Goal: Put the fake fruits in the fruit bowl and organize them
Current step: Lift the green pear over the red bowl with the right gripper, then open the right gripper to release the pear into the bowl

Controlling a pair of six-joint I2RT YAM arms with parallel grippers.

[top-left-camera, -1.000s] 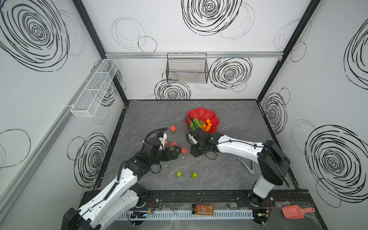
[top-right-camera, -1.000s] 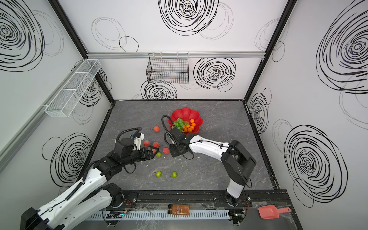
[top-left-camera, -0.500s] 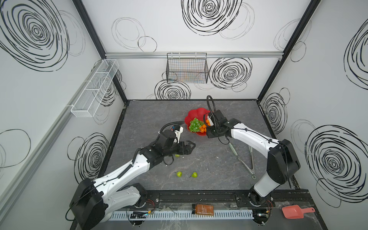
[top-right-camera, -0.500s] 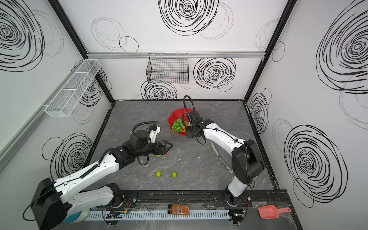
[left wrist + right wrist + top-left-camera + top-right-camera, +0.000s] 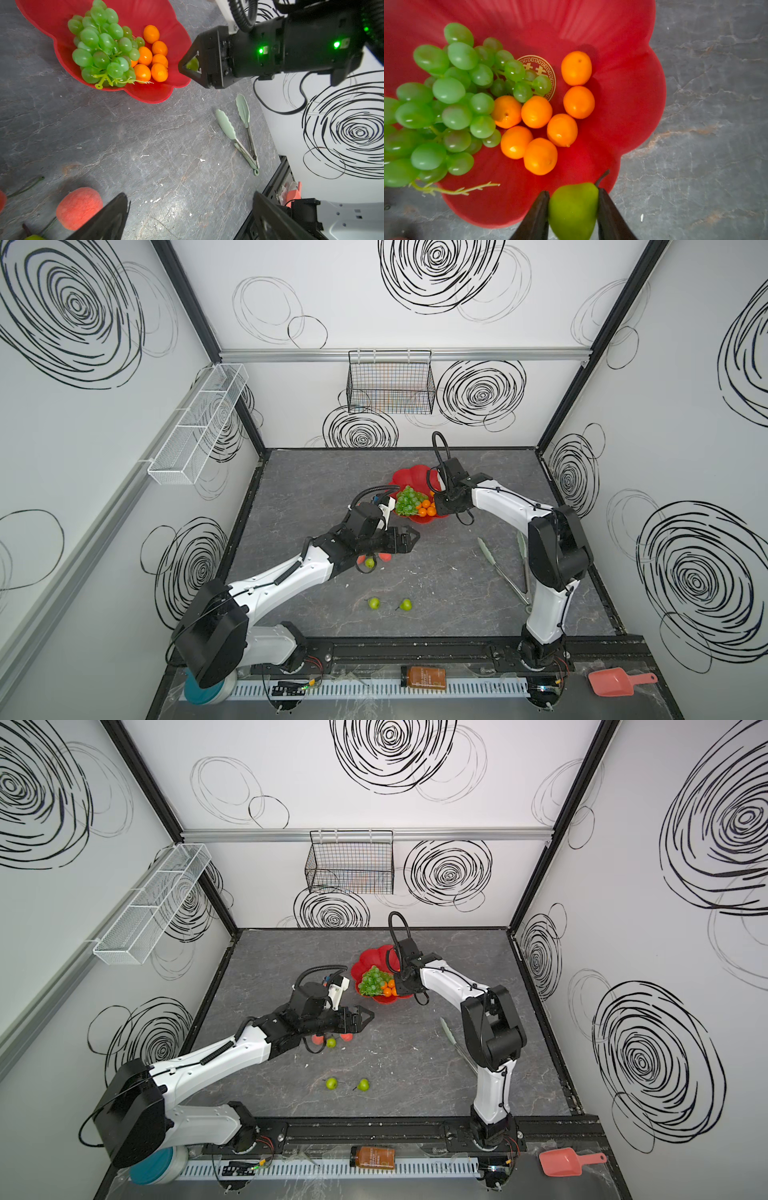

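The red fruit bowl point(image 5: 415, 479) point(image 5: 371, 961) point(image 5: 623, 83) holds a bunch of green grapes point(image 5: 408, 501) point(image 5: 446, 104) and several oranges point(image 5: 426, 509) point(image 5: 537, 112). My right gripper point(image 5: 572, 193) point(image 5: 438, 506) is shut on a green apple point(image 5: 573, 209) point(image 5: 192, 63) over the bowl's right rim. My left gripper point(image 5: 409, 537) point(image 5: 190, 196) hangs open and holds nothing, in front of the bowl. Below it lie a peach point(image 5: 386, 556) point(image 5: 80, 207) and a green apple point(image 5: 369, 562). Two more green apples point(image 5: 374, 603) point(image 5: 405, 605) lie nearer the front edge.
Pale-green tongs point(image 5: 505, 568) point(image 5: 236, 135) lie on the table by the right arm. A black wire basket point(image 5: 390, 385) hangs on the back wall and a white mesh shelf point(image 5: 195, 427) on the left wall. A pink scoop point(image 5: 619, 682) and a bottle point(image 5: 423, 677) sit outside the front rail.
My right gripper has carried the green apple from mid-table back to the bowl's right side. My left arm has stretched to the right, over the peaches.
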